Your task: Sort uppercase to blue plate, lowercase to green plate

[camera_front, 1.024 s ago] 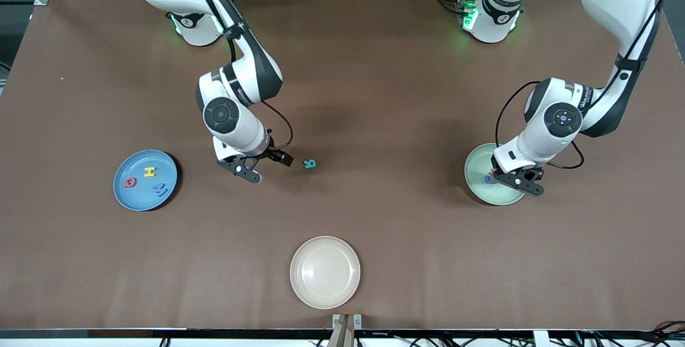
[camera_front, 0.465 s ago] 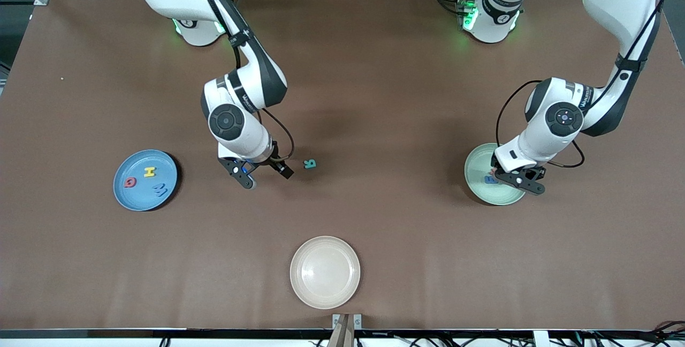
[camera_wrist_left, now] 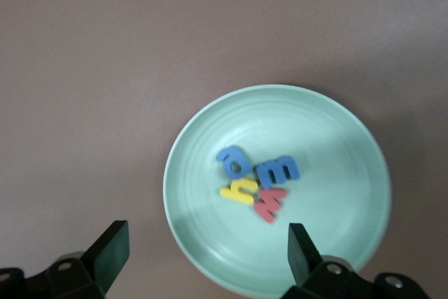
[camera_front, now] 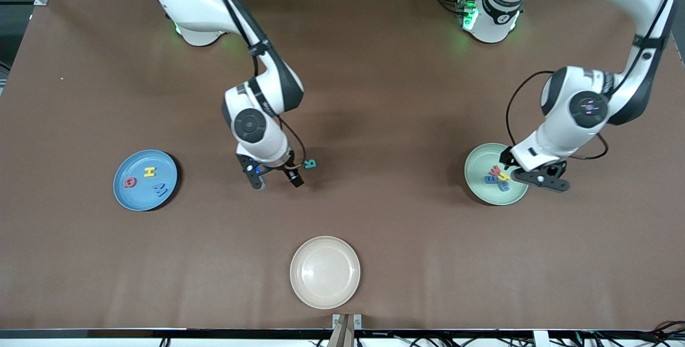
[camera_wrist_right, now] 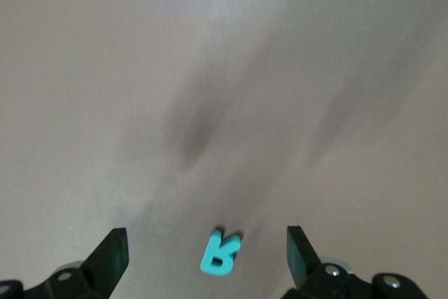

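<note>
**Teal R alone on the desk, both tools released**

My right tool (camera_front: 275, 178) hangs low over the middle of the desk (camera_front: 374, 95), fingers spread and gripping nothing. The teal R (camera_front: 310, 164) lies flat on the desk just beside it, toward the left arm's end; in the right wrist view the R (camera_wrist_right: 220, 253) sits between my two spread fingers (camera_wrist_right: 112, 253), touching neither.

My left tool (camera_front: 535, 173) hovers over the edge of the green plate (camera_front: 476, 167), also released and empty. In that plate the four small letters lie bunched together: blue a (camera_wrist_left: 233, 162), blue m (camera_wrist_left: 278, 170), yellow letter (camera_wrist_left: 239, 190) and red w (camera_wrist_left: 269, 202).

The blue plate (camera_front: 128, 197) sits near the right arm's end of the desk, holding the red Q (camera_front: 129, 181), yellow H (camera_front: 150, 172) and blue W (camera_front: 160, 190). A cream plate (camera_front: 325, 293) rests nearest the front camera.
</note>
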